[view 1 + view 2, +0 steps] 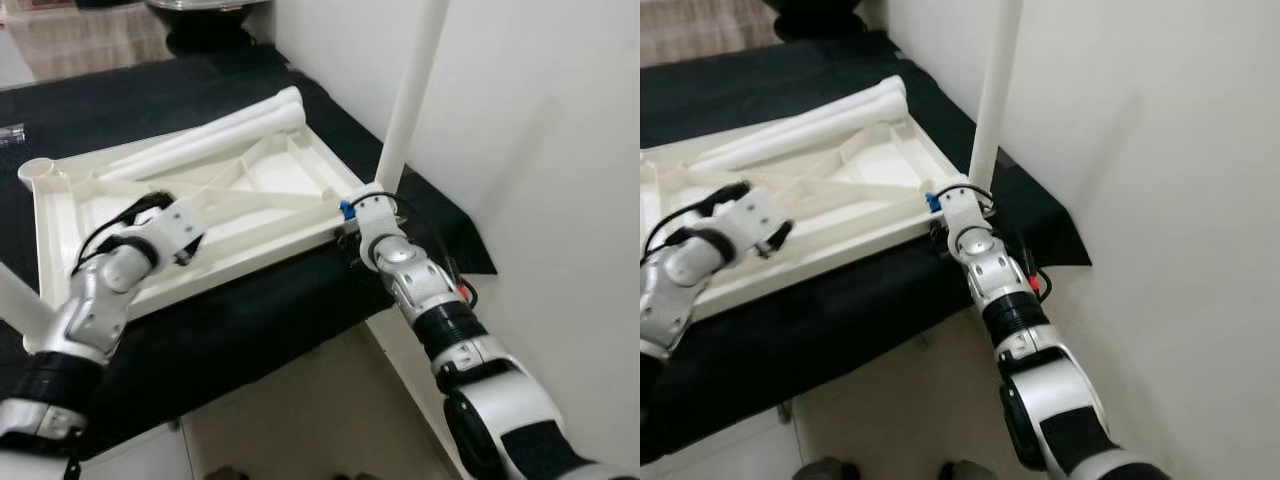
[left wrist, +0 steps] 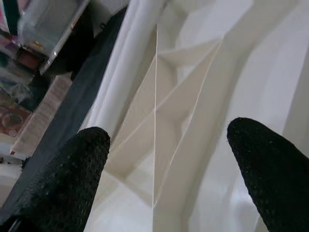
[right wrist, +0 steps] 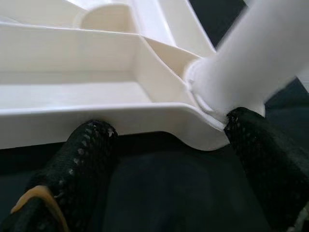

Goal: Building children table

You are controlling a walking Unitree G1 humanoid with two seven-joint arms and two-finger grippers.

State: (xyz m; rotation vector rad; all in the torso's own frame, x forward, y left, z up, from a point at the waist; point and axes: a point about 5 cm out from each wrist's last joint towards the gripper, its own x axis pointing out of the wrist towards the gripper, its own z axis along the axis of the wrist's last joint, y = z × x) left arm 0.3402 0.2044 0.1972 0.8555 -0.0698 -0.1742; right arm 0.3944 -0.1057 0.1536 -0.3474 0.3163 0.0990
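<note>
Tabletop [image 1: 250, 195] lies upside down on one black mat [image 1: 250, 310]; two legs stand socketed, two legs [image 1: 215, 135] lie loose. Left gripper [image 2: 164, 159] gapes over ribs; right gripper [image 3: 169, 145] spread at one standing leg's corner.

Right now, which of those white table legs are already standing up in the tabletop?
The leg at the corner by the wall, beside the right gripper, and the one at the near left corner. They stand upright in their sockets, while two loose legs lie flat on the upturned tabletop.
</note>
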